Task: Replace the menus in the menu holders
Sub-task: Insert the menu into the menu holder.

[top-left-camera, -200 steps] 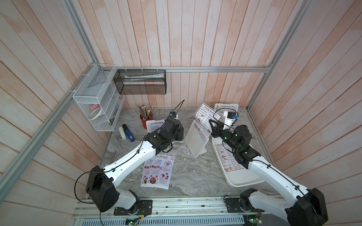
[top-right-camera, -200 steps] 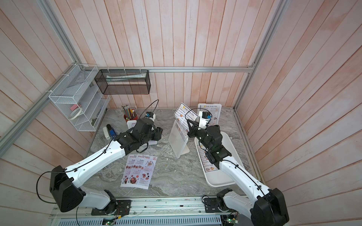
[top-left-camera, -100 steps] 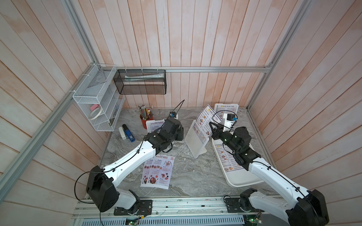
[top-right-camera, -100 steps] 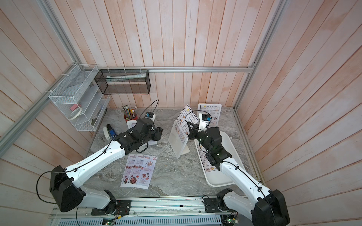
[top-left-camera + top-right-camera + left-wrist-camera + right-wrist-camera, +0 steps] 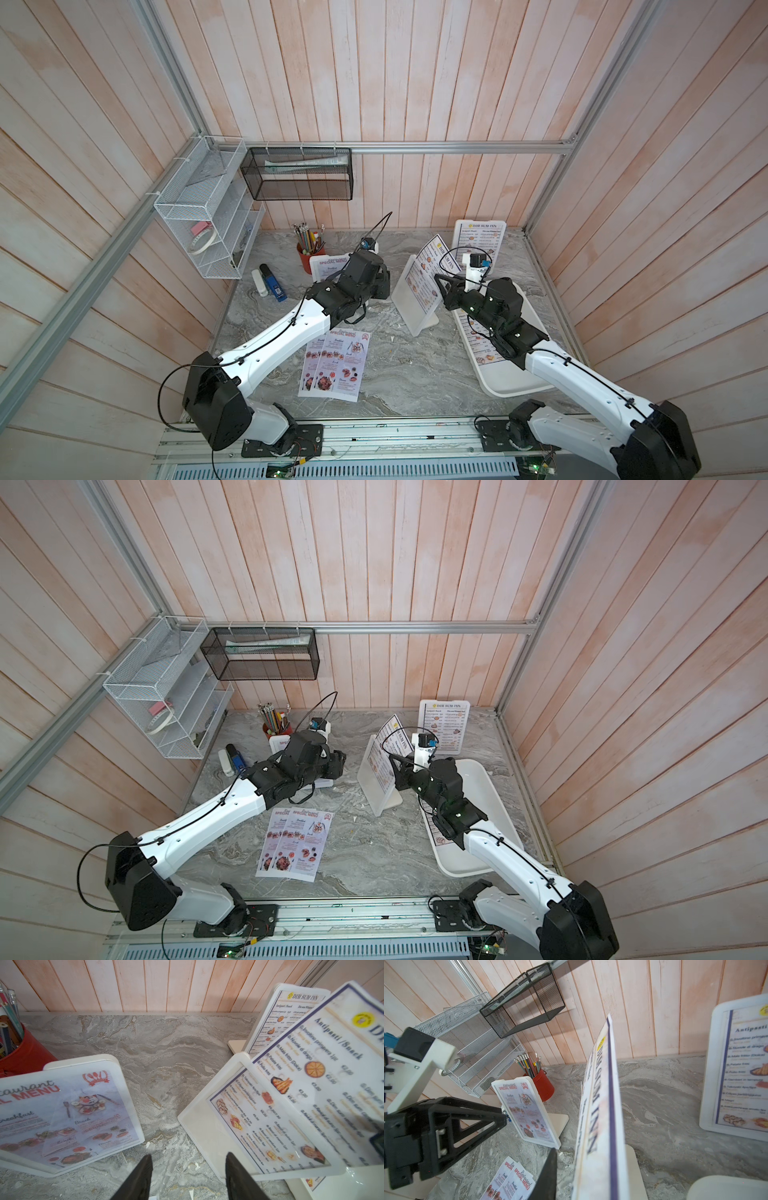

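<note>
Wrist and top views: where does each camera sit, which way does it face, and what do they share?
Top views: high over the front edge, looking down at the table and back wall; left arm and right arm show whole.
Left wrist: above the open left gripper, facing the Special Menu holder and middle holder.
Right wrist: edge-on beside the Dim Sum Inn sheet, looking toward the left gripper; one own finger shows.
Shared: all views show the Special Menu holder.

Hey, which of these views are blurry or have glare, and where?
Left wrist view: the Dim Sum Inn sheet near the lens is soft; a pale reflection crosses the Special Menu holder. Right wrist view: that sheet, edge-on, is smeared, the holder sharp. Both top views: evenly lit, crisp, walls splayed by the wide lens.
</note>
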`<state>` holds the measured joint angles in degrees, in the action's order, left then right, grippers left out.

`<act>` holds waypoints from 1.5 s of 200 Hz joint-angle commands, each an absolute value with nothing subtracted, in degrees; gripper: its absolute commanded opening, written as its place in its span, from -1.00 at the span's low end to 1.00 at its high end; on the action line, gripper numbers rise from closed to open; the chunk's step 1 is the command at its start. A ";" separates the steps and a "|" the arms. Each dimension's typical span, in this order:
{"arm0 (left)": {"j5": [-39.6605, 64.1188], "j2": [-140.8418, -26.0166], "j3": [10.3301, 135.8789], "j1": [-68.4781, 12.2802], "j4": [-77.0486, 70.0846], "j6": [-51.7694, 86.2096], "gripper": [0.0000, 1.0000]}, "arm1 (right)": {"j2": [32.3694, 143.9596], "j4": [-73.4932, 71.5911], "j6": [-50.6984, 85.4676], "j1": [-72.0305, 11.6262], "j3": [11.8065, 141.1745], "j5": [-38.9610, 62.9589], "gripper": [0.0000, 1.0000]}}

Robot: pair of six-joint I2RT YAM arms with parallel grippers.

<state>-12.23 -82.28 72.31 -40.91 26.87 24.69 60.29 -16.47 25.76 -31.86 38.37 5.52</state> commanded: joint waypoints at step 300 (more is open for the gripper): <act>-12.30 -82.91 73.30 -42.29 26.01 22.84 0.17 | 92.01 35.66 14.13 -31.72 89.95 -13.74 -0.71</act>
<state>-12.05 -82.87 72.58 -42.33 26.13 23.59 91.31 34.61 14.74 -30.85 90.04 -12.19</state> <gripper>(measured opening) 0.587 0.143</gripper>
